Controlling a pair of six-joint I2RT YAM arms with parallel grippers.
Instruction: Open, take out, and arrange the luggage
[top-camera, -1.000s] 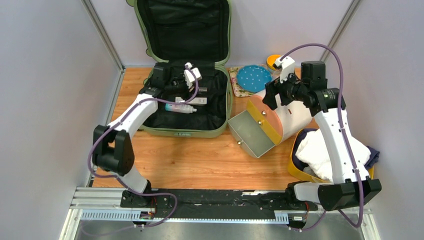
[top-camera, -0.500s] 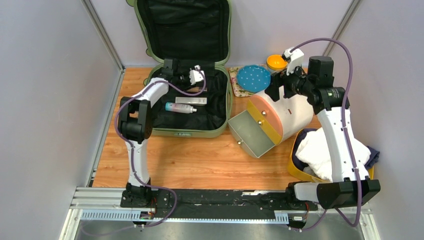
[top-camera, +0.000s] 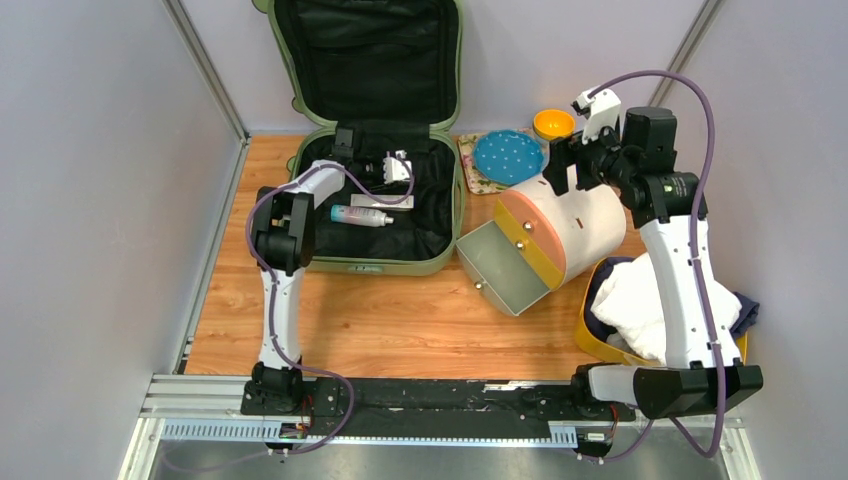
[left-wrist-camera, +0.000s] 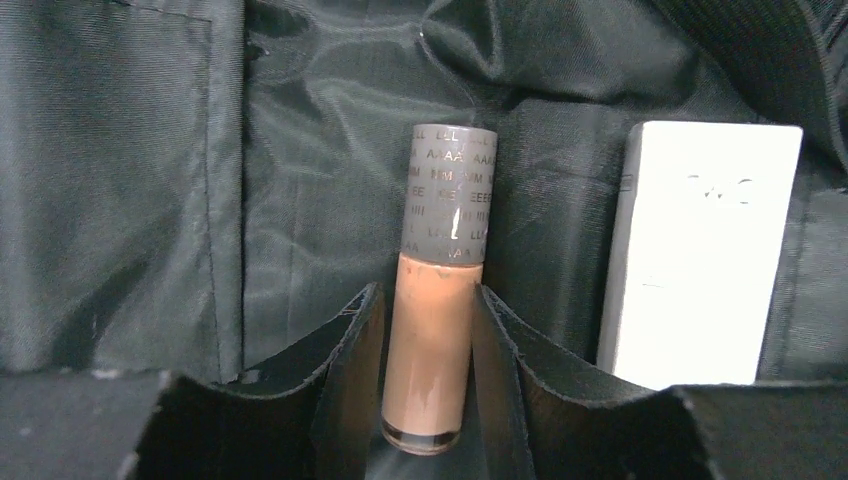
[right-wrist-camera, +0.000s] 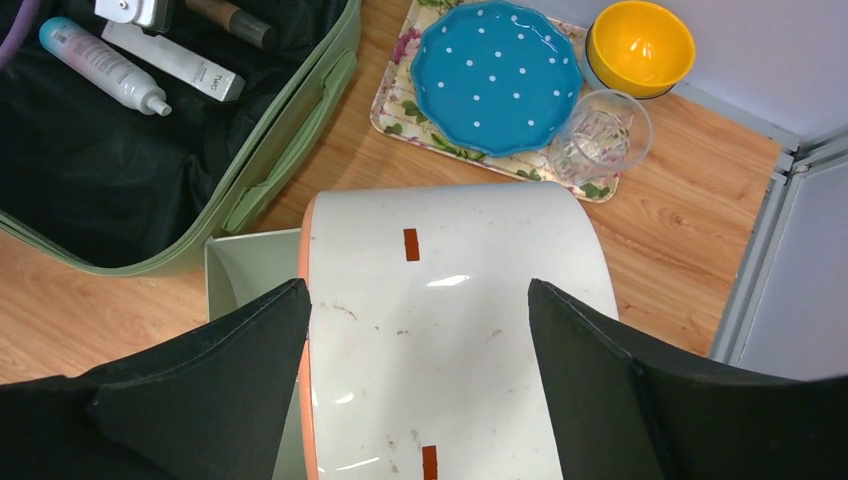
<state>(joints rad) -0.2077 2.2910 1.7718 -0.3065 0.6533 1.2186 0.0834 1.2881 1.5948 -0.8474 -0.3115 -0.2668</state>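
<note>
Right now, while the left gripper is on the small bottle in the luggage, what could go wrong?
1. The left gripper pinches the foundation bottle only on its smooth glass end, with the cap sticking out past the fingers, so it may slip or tip when lifted.
2. The white box lies close beside it in the luggage; a finger might catch it.

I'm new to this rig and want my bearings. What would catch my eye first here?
The large sage-green hard-shell suitcase lies open at the far left of the table, lid upright. Inside it, the left gripper clasps a beige bottle with a grey cap lying on the black lining. To the right, the open right gripper hangs over the round cream-and-orange drawer box, one drawer pulled out.
</note>
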